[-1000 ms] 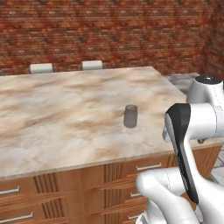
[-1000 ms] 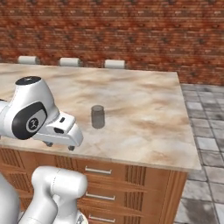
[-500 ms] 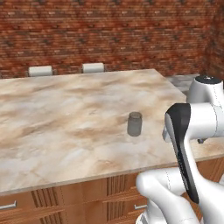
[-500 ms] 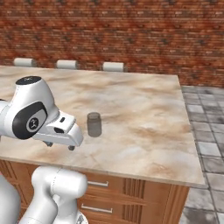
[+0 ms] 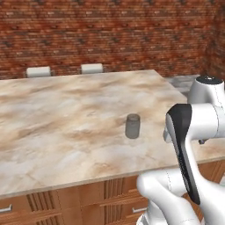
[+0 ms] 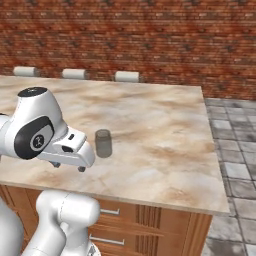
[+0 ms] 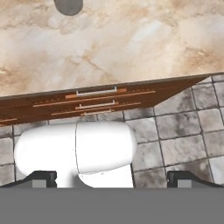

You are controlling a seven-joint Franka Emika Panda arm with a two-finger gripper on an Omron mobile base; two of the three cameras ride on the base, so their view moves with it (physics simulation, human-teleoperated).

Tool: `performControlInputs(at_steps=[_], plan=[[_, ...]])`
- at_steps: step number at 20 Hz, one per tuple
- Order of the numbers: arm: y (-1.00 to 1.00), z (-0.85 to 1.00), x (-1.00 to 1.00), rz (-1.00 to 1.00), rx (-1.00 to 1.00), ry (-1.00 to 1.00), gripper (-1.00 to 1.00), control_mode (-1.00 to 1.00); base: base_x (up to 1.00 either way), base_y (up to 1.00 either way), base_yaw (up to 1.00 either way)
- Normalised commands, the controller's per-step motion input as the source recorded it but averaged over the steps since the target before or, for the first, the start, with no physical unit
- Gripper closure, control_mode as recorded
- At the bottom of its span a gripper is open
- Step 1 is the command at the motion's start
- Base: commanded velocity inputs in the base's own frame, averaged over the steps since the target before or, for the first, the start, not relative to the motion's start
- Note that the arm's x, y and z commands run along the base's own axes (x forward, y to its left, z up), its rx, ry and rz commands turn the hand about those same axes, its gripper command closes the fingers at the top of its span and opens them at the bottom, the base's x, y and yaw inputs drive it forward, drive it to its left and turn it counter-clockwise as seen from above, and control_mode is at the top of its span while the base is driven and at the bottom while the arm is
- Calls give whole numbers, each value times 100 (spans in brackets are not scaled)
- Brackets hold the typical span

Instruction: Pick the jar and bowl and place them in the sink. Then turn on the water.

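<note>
Nearest to me, in the hand view, the gripper point(image 7: 112, 176) shows just its two dark fingertips point(image 7: 40, 176), cut off low at either side and standing wide apart with nothing between them; below them I see grey stone floor tiles point(image 7: 183, 131) and the front of the wooden drawers point(image 7: 94, 105) with slim metal handles. In the right base view the hand hangs over the near edge of the counter point(image 6: 165, 145), its fingers too small and dark for me to read. That counter is a broad slab of glossy beige-and-brown marble, its left side cut off in both base views. The jar point(image 5: 132, 126) stands upright on it, a small translucent grey cylinder with a slightly narrower top, near the front edge, apart from the hand and just beyond it; in the hand view I get only its lower rim point(image 7: 68, 6) at the top border. At the far edge three pale chair backs point(image 6: 127, 76) poke up, mostly hidden by the slab. Behind everything runs a rough red brick wall point(image 5: 114, 35)
</note>
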Motion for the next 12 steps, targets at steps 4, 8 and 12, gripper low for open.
performControlInputs(at_steps=[4, 8, 12], plan=[[0, 0, 0, 0, 0, 0, -100, 100, 29, -27, 0], [0, 0, 0, 0, 0, 0, -100, 100, 33, -17, 0], [0, 0, 0, 0, 0, 0, -100, 100, 44, -7, 0]])
